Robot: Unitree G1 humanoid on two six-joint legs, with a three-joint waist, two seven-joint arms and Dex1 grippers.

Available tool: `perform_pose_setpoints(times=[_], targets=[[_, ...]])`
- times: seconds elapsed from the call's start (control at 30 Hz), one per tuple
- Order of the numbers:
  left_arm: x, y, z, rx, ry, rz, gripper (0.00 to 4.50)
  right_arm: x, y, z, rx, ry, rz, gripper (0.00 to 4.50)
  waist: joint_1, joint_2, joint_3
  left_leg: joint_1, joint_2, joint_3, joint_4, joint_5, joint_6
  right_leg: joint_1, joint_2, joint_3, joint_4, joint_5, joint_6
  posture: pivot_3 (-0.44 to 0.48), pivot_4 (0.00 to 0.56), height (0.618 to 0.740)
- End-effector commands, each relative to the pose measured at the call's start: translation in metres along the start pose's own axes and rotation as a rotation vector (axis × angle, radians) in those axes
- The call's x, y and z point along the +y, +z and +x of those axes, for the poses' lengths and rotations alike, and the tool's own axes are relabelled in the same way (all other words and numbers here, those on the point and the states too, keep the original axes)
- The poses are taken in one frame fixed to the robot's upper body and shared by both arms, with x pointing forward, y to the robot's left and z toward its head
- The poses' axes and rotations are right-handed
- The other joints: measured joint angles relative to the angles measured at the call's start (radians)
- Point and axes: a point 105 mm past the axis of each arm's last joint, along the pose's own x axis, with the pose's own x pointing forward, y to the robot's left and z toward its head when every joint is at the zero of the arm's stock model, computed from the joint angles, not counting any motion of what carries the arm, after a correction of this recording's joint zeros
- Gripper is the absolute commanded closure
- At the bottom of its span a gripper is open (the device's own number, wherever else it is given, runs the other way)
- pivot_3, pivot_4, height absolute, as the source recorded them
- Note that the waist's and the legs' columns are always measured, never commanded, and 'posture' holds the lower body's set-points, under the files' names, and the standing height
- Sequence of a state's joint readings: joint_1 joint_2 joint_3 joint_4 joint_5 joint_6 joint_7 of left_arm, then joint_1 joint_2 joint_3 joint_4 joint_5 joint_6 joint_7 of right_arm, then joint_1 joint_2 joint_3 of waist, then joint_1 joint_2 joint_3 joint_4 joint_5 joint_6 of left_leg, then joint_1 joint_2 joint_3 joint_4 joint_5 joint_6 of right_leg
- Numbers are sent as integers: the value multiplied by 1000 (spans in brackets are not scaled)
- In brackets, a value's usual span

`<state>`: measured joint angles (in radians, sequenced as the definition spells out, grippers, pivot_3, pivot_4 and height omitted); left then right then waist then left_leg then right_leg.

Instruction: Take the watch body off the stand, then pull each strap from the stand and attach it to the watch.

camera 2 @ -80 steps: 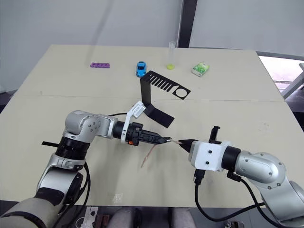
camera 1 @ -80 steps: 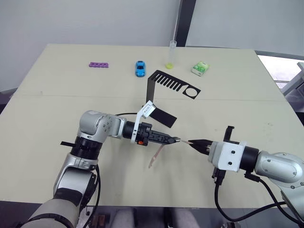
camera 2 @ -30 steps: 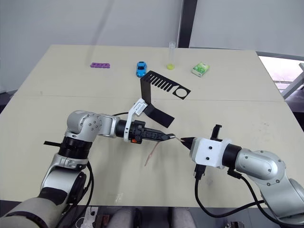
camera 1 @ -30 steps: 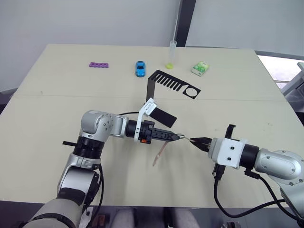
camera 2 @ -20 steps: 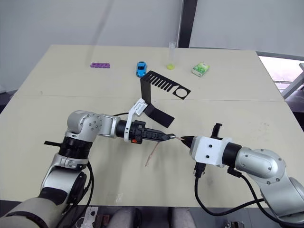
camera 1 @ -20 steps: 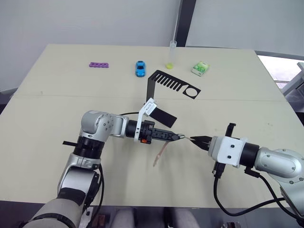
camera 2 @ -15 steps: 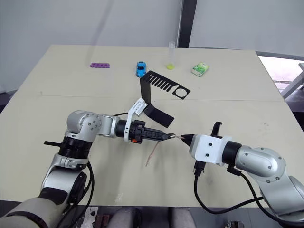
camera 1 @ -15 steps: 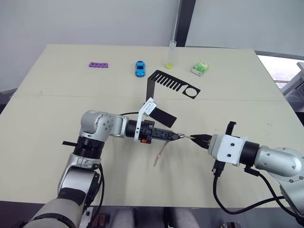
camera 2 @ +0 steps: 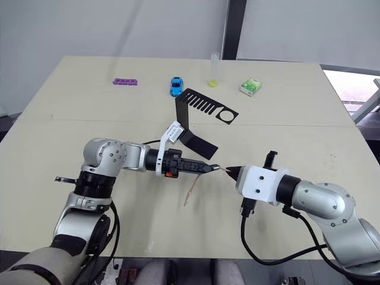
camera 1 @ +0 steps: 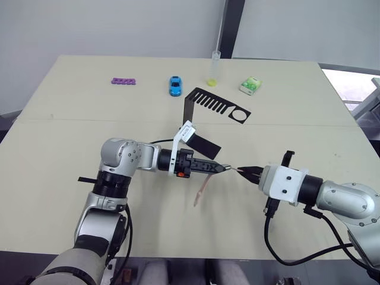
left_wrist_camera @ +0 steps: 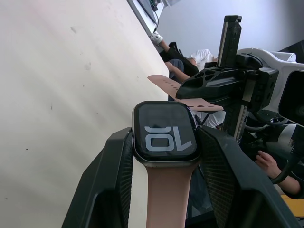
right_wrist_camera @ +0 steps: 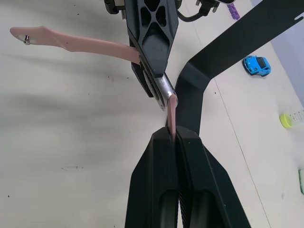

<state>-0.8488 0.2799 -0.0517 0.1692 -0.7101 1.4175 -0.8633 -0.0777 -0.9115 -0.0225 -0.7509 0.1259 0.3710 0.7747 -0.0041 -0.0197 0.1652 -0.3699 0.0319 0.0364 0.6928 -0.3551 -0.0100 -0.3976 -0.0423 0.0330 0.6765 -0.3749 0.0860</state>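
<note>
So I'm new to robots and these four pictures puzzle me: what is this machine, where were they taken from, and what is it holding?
It is a two-armed robot at a table. Two pictures look down from its head; two come from cameras on its wrists. The left gripper clamps a black watch body with one pink strap already hanging from it. The right gripper pinches a second strap, its tip at the watch. Behind stand the bare black stand, a blue toy car, a purple strip, a tube and a green packet.
</note>
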Motion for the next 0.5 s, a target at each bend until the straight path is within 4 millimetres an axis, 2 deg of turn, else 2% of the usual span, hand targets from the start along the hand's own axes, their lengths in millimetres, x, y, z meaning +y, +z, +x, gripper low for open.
perform_pose_setpoints(times=[0.03,0.5], targets=[[-17,5,8,9,-71,48,2914,-2,11,1,-41,-13,-37,4500,0,0,0,0,0,0,0,0,0,0,0,0,0,0,0,0,150,740],[-19,6,10,4,-75,50,2914,-12,8,3,-25,-42,-39,4500,0,0,0,0,0,0,0,0,0,0,0,0,0,0,0,0,150,740]])
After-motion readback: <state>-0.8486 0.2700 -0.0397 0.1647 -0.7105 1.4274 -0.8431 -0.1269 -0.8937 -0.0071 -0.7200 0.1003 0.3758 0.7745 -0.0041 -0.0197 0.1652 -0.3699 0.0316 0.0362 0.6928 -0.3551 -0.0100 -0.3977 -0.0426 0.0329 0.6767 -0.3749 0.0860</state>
